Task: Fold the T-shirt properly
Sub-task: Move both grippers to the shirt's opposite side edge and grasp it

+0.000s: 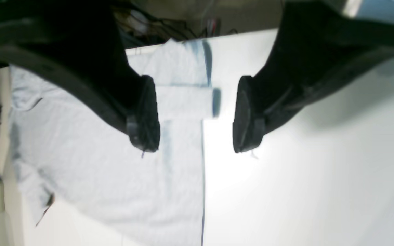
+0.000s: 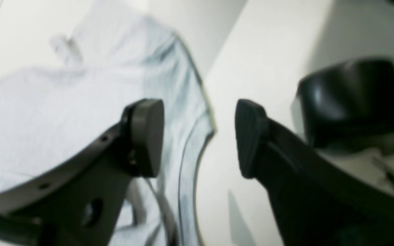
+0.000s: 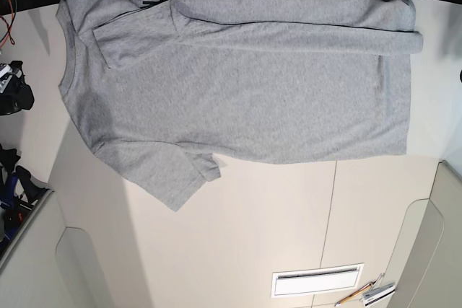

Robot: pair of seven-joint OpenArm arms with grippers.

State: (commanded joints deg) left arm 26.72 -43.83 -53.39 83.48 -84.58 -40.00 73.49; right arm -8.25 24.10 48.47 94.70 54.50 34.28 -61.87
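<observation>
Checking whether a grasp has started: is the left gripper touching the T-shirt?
Apart. In the left wrist view the left gripper hangs open above the T-shirt, with no cloth between its fingertips.

The T-shirt is plain light heather grey, with no pattern on the side showing. The worktop is off-white with thin dark seams. Both hands, left and right, are matt black; the right one's pad looks smooth.
</observation>
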